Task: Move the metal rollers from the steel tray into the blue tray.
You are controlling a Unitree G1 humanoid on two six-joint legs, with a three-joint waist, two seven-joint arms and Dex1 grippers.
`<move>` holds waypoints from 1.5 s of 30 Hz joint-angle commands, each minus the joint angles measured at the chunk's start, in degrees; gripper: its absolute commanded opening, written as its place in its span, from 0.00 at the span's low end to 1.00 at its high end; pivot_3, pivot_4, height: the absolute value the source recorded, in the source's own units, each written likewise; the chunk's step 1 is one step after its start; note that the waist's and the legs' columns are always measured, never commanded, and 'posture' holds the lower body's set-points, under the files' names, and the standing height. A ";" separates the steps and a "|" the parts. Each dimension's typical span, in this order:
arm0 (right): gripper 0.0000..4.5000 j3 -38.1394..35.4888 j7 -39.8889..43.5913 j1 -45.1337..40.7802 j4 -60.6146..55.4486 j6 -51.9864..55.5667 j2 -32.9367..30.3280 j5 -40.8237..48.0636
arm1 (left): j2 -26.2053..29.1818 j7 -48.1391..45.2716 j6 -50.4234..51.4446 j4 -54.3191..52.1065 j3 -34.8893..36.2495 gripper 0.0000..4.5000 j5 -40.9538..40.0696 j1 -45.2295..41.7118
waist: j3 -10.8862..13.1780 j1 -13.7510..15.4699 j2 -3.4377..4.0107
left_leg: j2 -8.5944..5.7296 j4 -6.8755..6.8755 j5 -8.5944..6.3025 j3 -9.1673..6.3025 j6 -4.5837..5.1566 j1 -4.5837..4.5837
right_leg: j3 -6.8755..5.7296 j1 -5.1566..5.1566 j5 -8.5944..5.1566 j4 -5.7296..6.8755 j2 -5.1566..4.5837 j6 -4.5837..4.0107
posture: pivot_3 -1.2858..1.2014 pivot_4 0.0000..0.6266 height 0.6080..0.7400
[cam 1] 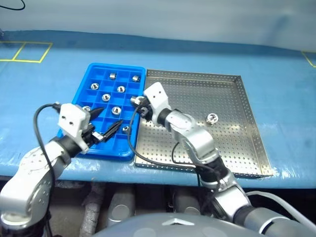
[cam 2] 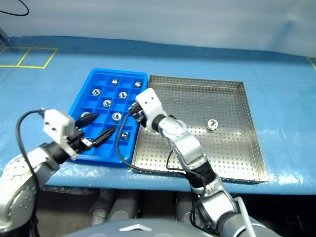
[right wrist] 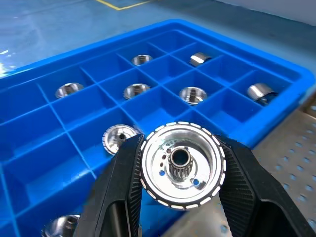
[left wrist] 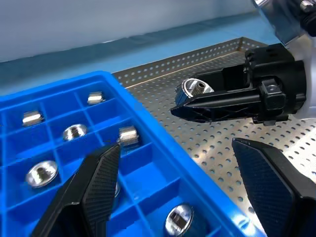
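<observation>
A blue desk holds the blue tray with several metal rollers; the steel tray has one roller. The right gripper pinches a roller; the left gripper is wide apart, empty.

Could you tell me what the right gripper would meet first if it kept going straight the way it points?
Probably the blue tray. The right gripper, shut on a metal roller, points over the tray's near rim toward cells that already hold rollers. Depth is unclear, so which cell I cannot tell.

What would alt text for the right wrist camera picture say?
Two black fingers of the right gripper clamp a shiny metal roller just above the blue tray, whose square cells already hold several rollers. A corner of the steel tray shows beside it.
</observation>
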 commanded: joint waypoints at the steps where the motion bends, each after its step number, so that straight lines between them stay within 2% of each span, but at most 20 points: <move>1: 0.40 2.24 2.10 -2.40 2.59 -3.90 2.63 -0.44 | -1.34 2.51 0.07 -5.72 4.68 0.89 -2.05 4.68 | 0.00 1.06 0.00 | 0.00 0.00 0.00 -0.02 0.00 -0.01 | -0.02 0.00 0.00 0.00 -0.01 -0.01 | 0.67 0.24 1.00; 9: 0.40 5.95 5.08 -3.95 10.46 -8.38 7.31 -1.97 | -3.89 5.18 -2.14 -8.02 6.20 0.89 -3.01 11.97 | -0.01 4.12 -0.01 | 0.02 0.02 0.06 -0.14 -0.09 0.05 | -0.17 0.07 -0.33 0.02 0.00 -0.20 | 0.69 0.24 1.00; 17: 0.40 5.82 5.52 -7.81 21.69 -13.81 10.82 -4.16 | -3.32 5.37 -3.26 -6.71 4.73 0.89 -2.95 11.96 | 0.00 5.30 0.00 | 0.02 0.01 0.07 -0.14 -0.12 0.03 | -0.18 0.05 -0.33 0.01 0.01 -0.23 | 0.69 0.24 1.00; 24: 0.40 5.27 5.71 -11.04 26.78 -16.81 12.45 -4.54 | -3.30 6.30 -3.17 -6.27 2.80 0.89 -2.60 10.59 | 0.00 5.47 0.00 | 0.01 -0.01 0.07 -0.15 -0.12 0.04 | -0.19 0.05 -0.33 0.02 0.01 -0.23 | 0.69 0.24 1.00; 38: 0.40 4.80 7.17 -13.66 21.56 -16.87 15.62 -2.43 | -3.24 7.58 -3.25 -6.78 -0.61 0.89 -2.66 9.57 | 0.01 5.45 0.01 | 0.02 -0.08 0.07 -0.18 -0.12 0.01 | -0.21 0.00 -0.34 0.01 0.03 -0.23 | 0.69 0.24 1.00; 45: 0.40 6.24 13.04 -12.53 10.47 -15.59 13.65 2.54 | -3.51 8.51 -3.72 -6.72 0.70 0.89 -2.59 9.60 | 0.01 5.45 0.02 | 0.03 -0.11 0.06 -0.23 -0.12 -0.02 | -0.26 -0.01 -0.34 0.00 0.03 -0.22 | 0.69 0.24 1.00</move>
